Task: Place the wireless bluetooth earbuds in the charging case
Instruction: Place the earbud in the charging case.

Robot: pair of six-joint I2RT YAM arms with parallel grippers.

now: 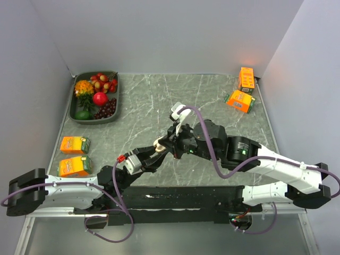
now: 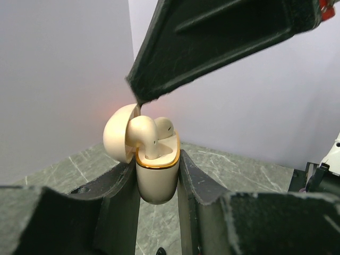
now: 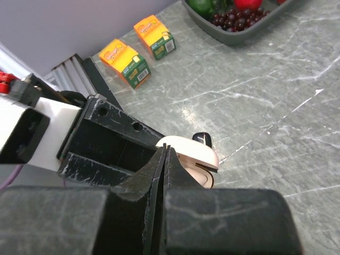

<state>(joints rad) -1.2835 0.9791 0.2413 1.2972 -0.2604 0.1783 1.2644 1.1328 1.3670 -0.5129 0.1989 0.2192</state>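
- Left hand point(image 2: 157, 169) clamped on the cream charging case point(image 2: 156, 186), held upright above the surface point(image 2: 234, 170), lid point(image 2: 118, 133) hinged open.
- Both earbuds are in the case and look cream here: the near earbud point(image 2: 143, 133) rides high in its well, the far earbud point(image 2: 164, 127) sits lower.
- Right hand point(image 3: 163, 156) has its fingers pressed together, holding nothing, tip touching the top of the near earbud by the lid.
- Step, as a judgement: seating the last bud, so nearly done.
- Next move calls for a light straight push down while the left hand holds the case steady; a sideways push could tip the bud out or knock the lid.
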